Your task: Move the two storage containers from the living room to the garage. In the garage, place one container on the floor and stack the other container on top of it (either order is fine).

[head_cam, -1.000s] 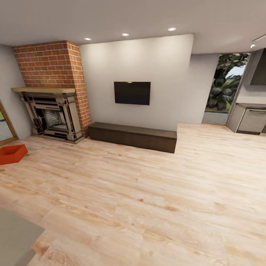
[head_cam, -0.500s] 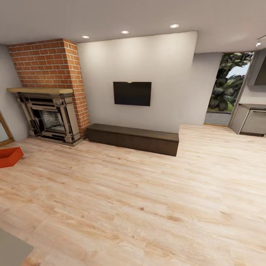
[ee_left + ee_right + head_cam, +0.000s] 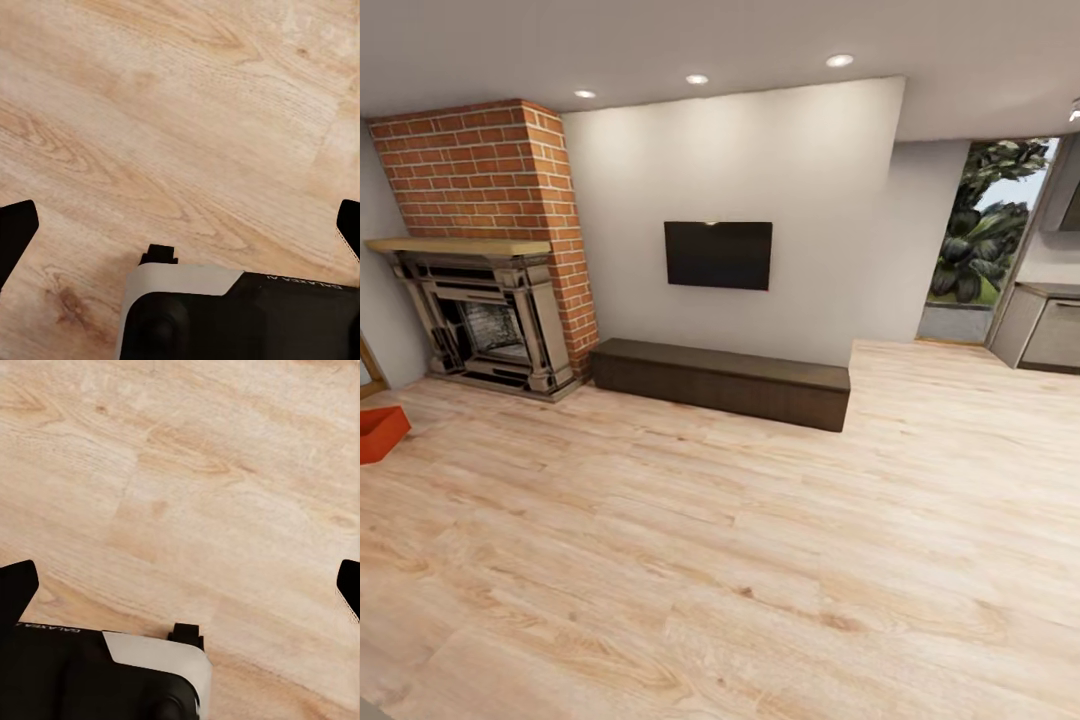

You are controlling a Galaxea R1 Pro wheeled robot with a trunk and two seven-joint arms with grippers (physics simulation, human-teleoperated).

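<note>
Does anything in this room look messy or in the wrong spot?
Only one thing: an orange bin sits alone on the wood floor, at the left edge near the fireplace. Nothing looks spilled, tipped or broken.

Head camera: high, angled forward and down across the living room, facing the wall TV [image 3: 718,255], brick fireplace [image 3: 485,280] and long dark cabinet [image 3: 720,382], all far off.

Left wrist camera: looks straight down along the left tool [image 3: 180,229], close above the wood-plank floor [image 3: 187,112], robot base [image 3: 240,315] in frame.

Right wrist camera: same downward, close aim along the right tool [image 3: 180,585].

Shared: all three views take in the plank floor.
</note>
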